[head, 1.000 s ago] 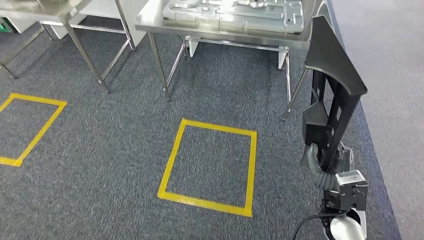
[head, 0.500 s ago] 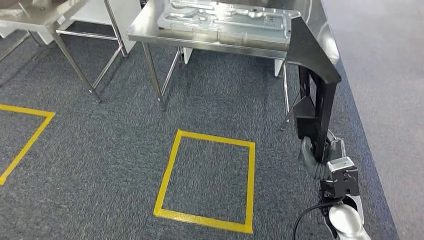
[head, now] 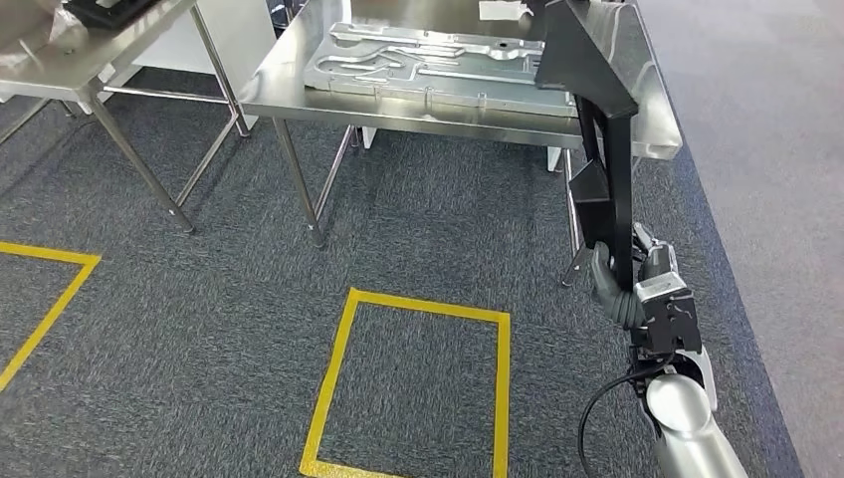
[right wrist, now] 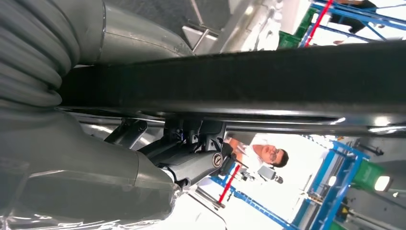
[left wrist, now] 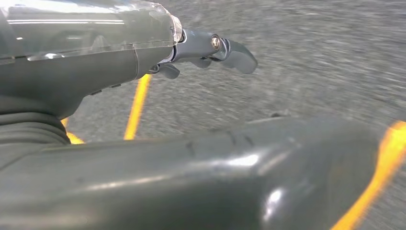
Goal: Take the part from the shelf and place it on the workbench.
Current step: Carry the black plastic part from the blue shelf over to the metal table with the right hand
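My right hand (head: pixel 622 284) grips the lower end of a long black part (head: pixel 597 119) and holds it upright. The part's broad angled top stands in front of the right end of the steel workbench (head: pixel 398 108). A large silver cast plate (head: pixel 428 62) lies on that bench. In the right wrist view the black part (right wrist: pixel 239 76) runs straight across, with my right hand (right wrist: pixel 72 158) wrapped around it. My left hand (left wrist: pixel 206 48) hangs over the grey carpet with its fingers stretched out and nothing in them.
A second steel table (head: pixel 60 70) with a dark item (head: pixel 105 10) stands at the far left. A yellow tape square (head: pixel 418 378) marks the carpet before the workbench. Lighter floor (head: pixel 776 149) runs along the right. A person (right wrist: pixel 261 153) stands among blue racks.
The whole picture has shifted: the camera has moved toward the workbench, which now shows more of its top. My right hand still holds the black part upright, now closer to the bench's right end.
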